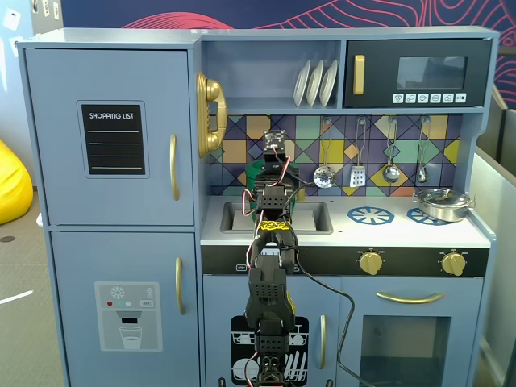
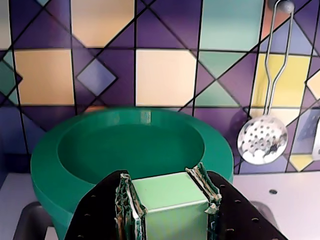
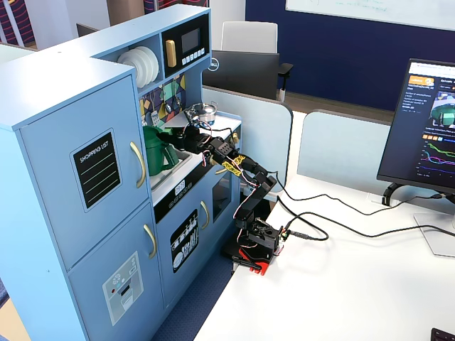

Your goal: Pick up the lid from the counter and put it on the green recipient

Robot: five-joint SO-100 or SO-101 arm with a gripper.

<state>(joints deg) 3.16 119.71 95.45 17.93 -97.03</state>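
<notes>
In the wrist view, the lid lies before the tiled wall, a skimmer to its right.

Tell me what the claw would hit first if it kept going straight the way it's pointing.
Probably the tiled back wall. The claw, shut on the green lid's handle, points toward it, with only the lid ahead. Depth is hard to judge.

smooth, seemingly plastic lid, shiny metal skimmer

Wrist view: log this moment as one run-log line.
gripper: shut on blocky handle of flat round green plastic lid | lid: down on the container, against tiled backsplash | tall dark-green ribbed container: covered
</notes>
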